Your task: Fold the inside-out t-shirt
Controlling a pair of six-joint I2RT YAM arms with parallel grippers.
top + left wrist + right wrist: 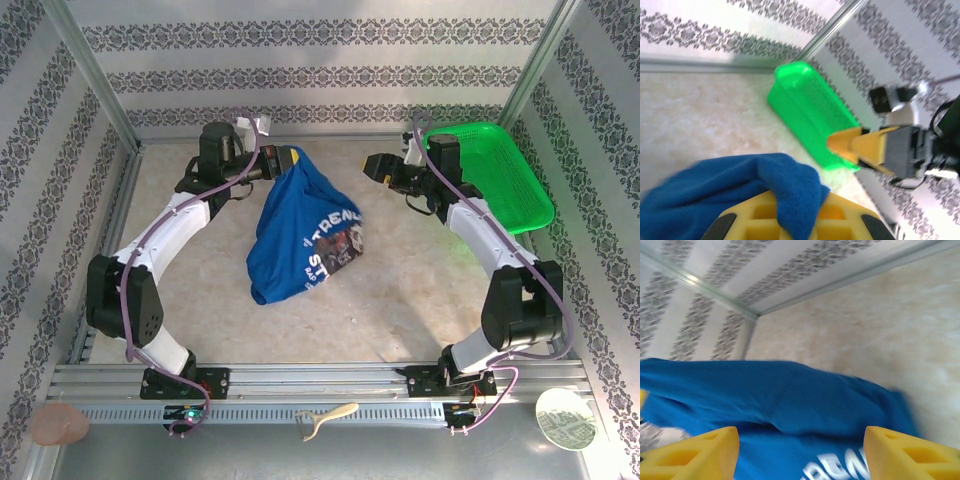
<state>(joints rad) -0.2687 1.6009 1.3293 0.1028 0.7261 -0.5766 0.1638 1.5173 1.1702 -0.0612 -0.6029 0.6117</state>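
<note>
table (420,290): beige, fills mid frame
t-shirt (295,235): blue, hangs bunched from left tool, centre of frame
basket (500,170): green mesh, upper right
left tool (288,160): clamped on t-shirt's top edge
right tool (372,168): spread wide, holding nothing, just right of t-shirt

The table (420,290) is viewed from high above and behind, with the arm bases (185,382) along the bottom edge. The left wrist view is taken close over the t-shirt (740,190) at the bottom, faced toward the basket (810,115) at centre. The right wrist view is held close to the same t-shirt, faced toward the corner post (747,325) at upper left. T-shirt and basket are shared with the top view.
</note>
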